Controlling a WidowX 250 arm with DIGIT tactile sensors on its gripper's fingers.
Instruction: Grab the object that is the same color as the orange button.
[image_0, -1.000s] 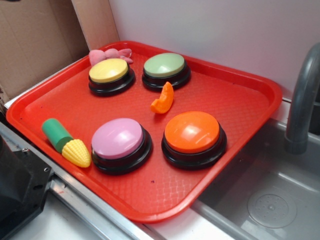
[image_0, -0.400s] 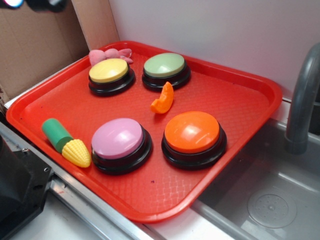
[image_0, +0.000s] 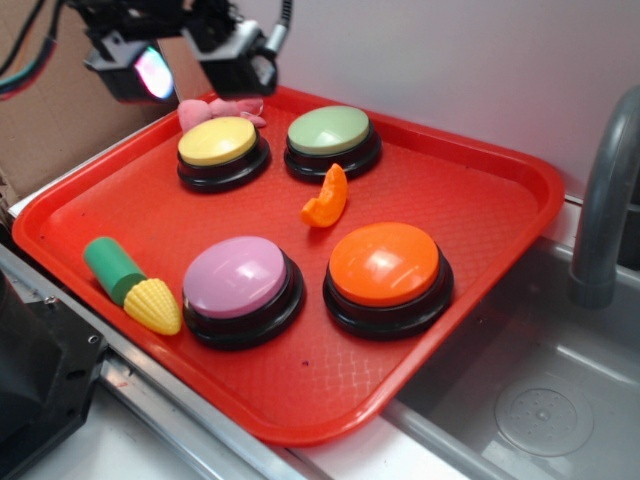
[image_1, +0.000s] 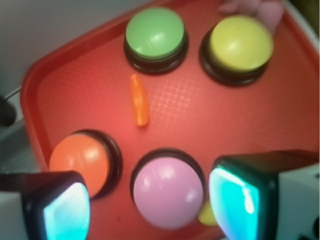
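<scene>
The object, a small glossy orange crescent slice (image_0: 326, 198), lies on the red tray (image_0: 470, 190) between the green button and the orange button (image_0: 385, 265). In the wrist view the slice (image_1: 139, 99) shows as a narrow strip at centre left, with the orange button (image_1: 80, 159) at lower left. My gripper (image_0: 190, 65) hangs open high over the tray's far left corner, above the yellow button and well away from the slice. In the wrist view the gripper (image_1: 150, 205) has nothing between its fingers; the tray with the buttons and the slice shows far below.
On the tray stand a yellow button (image_0: 218, 141), a green button (image_0: 329, 131) and a pink button (image_0: 236, 278). A toy corn (image_0: 135, 287) lies front left, a pink plush (image_0: 215, 108) at the back. A sink (image_0: 540, 400) and faucet (image_0: 605, 200) are on the right.
My gripper has come into the exterior view at the top left, moving down and right over the tray's far corner. Nothing on the tray has moved.
</scene>
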